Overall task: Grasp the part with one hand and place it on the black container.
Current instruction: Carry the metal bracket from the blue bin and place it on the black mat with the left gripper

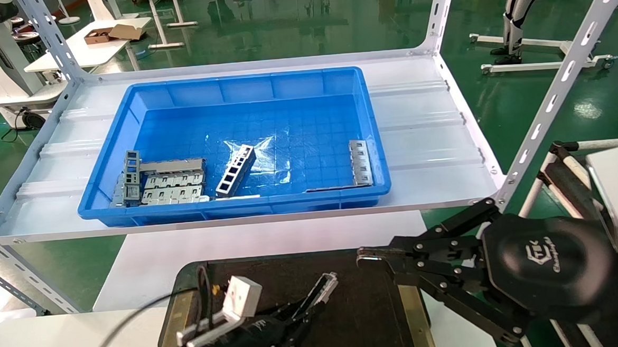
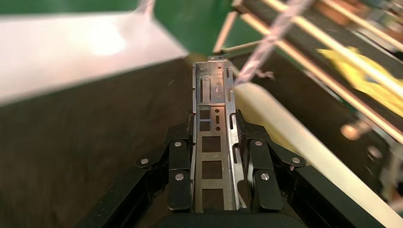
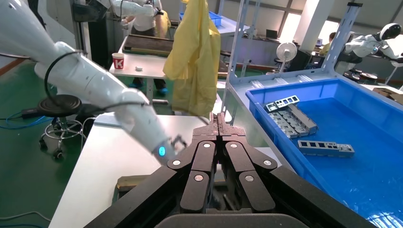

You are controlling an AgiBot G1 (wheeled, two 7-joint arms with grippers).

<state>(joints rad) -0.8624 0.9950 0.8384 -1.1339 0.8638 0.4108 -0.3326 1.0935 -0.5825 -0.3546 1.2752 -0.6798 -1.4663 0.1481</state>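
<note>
My left gripper (image 1: 309, 302) is shut on the part (image 1: 324, 287), a slim silvery channel bar that sticks forward out of the jaws. In the left wrist view the part (image 2: 212, 114) lies lengthwise between the fingers (image 2: 177, 156) of the left gripper (image 2: 215, 124). It is held low over the black container (image 1: 369, 318), whose black mat (image 2: 71, 156) and pale side strip (image 2: 285, 128) lie below it. I cannot tell whether the part touches the mat. My right gripper (image 1: 367, 256) is shut and empty, raised over the container's right side; it also shows in the right wrist view (image 3: 219, 118).
A blue bin (image 1: 237, 213) stands on the white shelf (image 1: 435, 151) behind the container. It holds a silvery ladder-like bar (image 1: 235, 171), flat perforated plates (image 1: 172, 187) and another plate (image 1: 360, 162). Slanted shelf posts (image 1: 558, 86) rise at the right and left.
</note>
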